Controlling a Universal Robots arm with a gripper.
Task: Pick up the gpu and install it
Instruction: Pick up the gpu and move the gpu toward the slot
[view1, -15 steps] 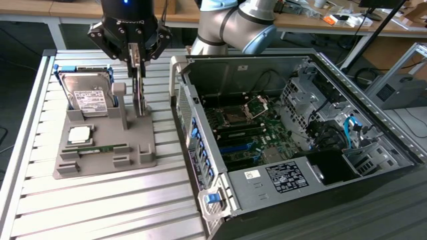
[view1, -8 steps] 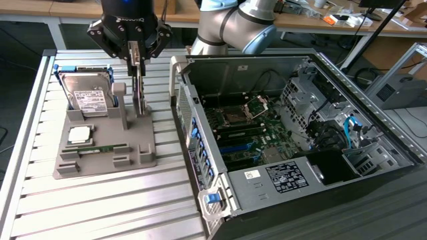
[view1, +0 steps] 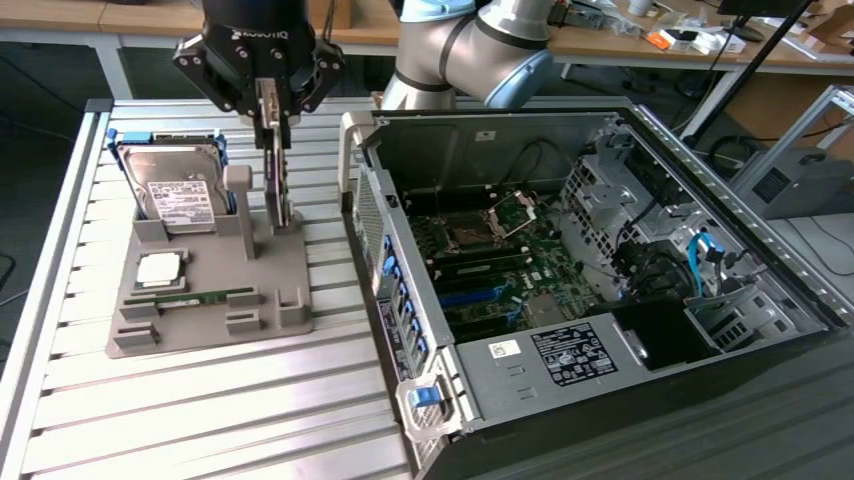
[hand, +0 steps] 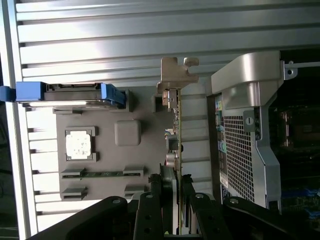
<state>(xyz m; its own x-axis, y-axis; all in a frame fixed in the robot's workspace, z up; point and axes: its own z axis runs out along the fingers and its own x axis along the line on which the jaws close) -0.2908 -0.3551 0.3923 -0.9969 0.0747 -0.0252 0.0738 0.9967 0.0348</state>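
Gripping the graphics card (view1: 279, 185) by its upper edge, the gripper (view1: 274, 120) hangs from the arm (view1: 467, 50) over the grey tray (view1: 200, 325), its jaws pressed against the card's two faces. The card stands upright on its long edge at the side of the tray nearest the computer case (view1: 387, 250), its lower end down at the tray's small stand (whether it has lifted clear of that stand I cannot tell).

From the wrist view the card (hand: 175, 135) is seen edge-on, running out from between the jaws of the gripper (hand: 176, 182), with its silver end bracket (hand: 176, 75) at the far end. On the tray (hand: 145, 105) beside it lie a square processor chip (hand: 79, 145) and a narrow memory stick (hand: 102, 173), and a hard drive (hand: 75, 95) with blue side rails leans at the tray's far end.

In the exterior view the hard drive (view1: 180, 195), chip (view1: 160, 267) and memory stick (view1: 200, 297) sit to the card's left. The case lies open on its side to the right, showing the green motherboard (view1: 494, 270) inside. Tray and case rest on a ribbed metal table (view1: 200, 420).
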